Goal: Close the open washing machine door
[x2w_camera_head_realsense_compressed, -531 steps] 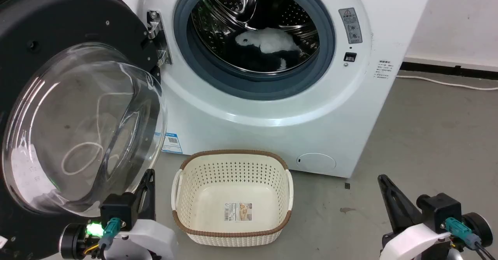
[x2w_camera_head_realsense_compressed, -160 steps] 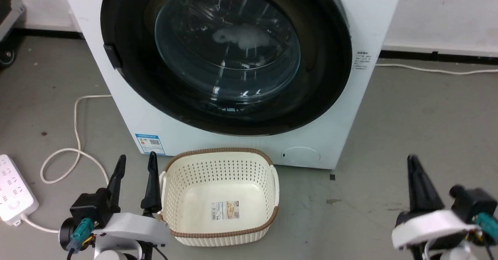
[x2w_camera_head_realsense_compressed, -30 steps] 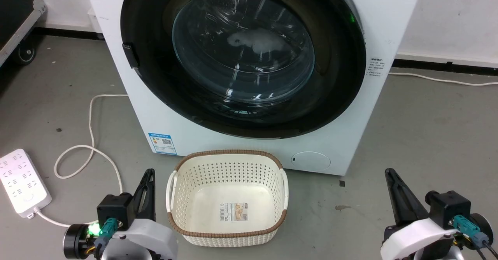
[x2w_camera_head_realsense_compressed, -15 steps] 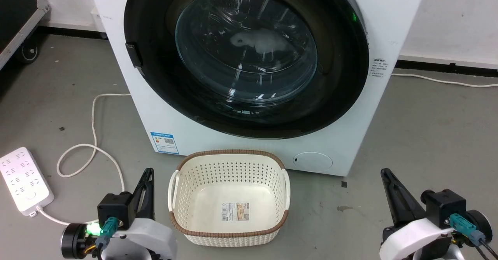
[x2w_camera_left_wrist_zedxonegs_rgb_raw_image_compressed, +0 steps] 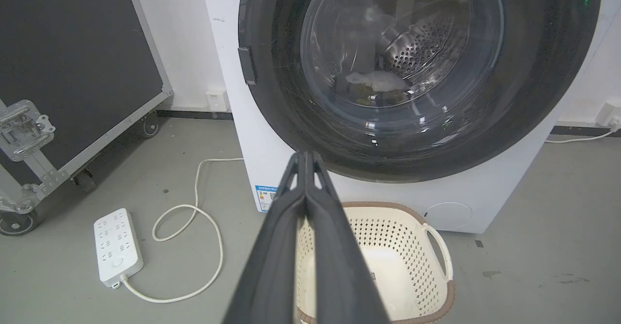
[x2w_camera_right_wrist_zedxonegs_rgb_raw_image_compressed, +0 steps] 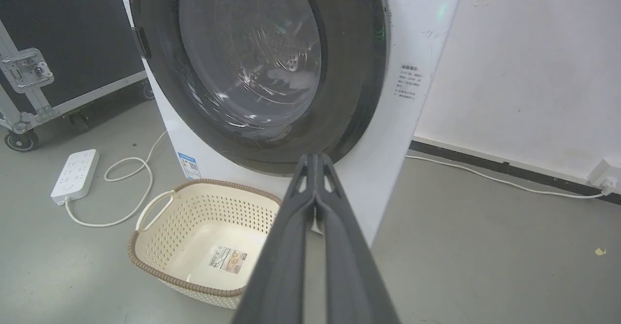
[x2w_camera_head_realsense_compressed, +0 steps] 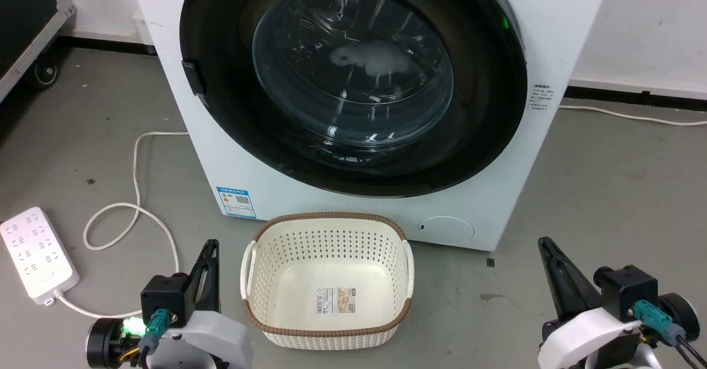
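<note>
door position is what the next move turns on: the washing machine door (x2w_camera_head_realsense_compressed: 353, 65) lies flat against the front of the washing machine (x2w_camera_head_realsense_compressed: 558, 37). its glossy black rim sits flush on the white panel, and no gap shows from the head view or either wrist view. it stands at 12 o'clock from both grippers and well apart from them. the left gripper (x2w_camera_head_realsense_compressed: 212, 246) rests low at 7 o'clock of the head view and the right gripper (x2w_camera_head_realsense_compressed: 544, 243) at 5 o'clock. each wrist view shows its own jaws clenched tip to tip on nothing. the door is round, so it offers no long axis to line up with; its face is turned toward the robot. a small dark block (x2w_camera_head_realsense_compressed: 190, 77) sits at 9 o'clock on the rim, on the left gripper's side, while the 3 o'clock edge is nearer the right gripper. a cream basket (x2w_camera_head_realsense_compressed: 326, 218) stands on the floor (x2w_camera_head_realsense_compressed: 607, 192) between the grippers, just in front of the machine. judging by the flush rim, the closing looks done; any last press would go toward 12 o'clock, above the basket.
</note>
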Motion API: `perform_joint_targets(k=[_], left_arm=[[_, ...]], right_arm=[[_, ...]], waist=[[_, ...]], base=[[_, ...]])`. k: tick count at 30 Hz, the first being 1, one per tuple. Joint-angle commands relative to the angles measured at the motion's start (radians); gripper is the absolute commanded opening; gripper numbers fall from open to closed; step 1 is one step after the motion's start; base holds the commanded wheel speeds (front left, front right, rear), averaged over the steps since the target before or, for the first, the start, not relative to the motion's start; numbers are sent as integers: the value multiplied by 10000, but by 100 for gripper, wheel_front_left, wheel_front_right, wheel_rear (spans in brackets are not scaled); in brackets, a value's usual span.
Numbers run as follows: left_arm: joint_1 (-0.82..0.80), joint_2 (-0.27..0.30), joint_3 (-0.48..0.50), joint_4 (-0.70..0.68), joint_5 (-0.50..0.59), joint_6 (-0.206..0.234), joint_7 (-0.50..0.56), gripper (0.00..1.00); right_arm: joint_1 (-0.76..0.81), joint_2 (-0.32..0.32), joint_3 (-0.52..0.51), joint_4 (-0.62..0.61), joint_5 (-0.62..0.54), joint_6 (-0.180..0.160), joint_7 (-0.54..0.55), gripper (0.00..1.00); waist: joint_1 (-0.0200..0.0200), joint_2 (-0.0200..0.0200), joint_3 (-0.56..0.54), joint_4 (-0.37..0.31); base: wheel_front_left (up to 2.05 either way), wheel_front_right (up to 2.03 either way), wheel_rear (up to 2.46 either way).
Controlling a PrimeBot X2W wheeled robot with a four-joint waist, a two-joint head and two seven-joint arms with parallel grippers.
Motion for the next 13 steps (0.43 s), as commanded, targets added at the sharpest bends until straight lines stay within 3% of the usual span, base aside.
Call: perform_joint_targets(k=[1,13], left_arm=[[153,-25,55,-85,123,-54,70,0],[193,-68,97,-191,241,-57,162,0]], right_arm=[[179,-32,12,-107,-64,-5,55,0],[192,-33,30,-220,-154,-6,164,0]], waist=[[-1,0,0,4],[-1,0,-3,31]], base=[[0,0,0],[0,0,0]])
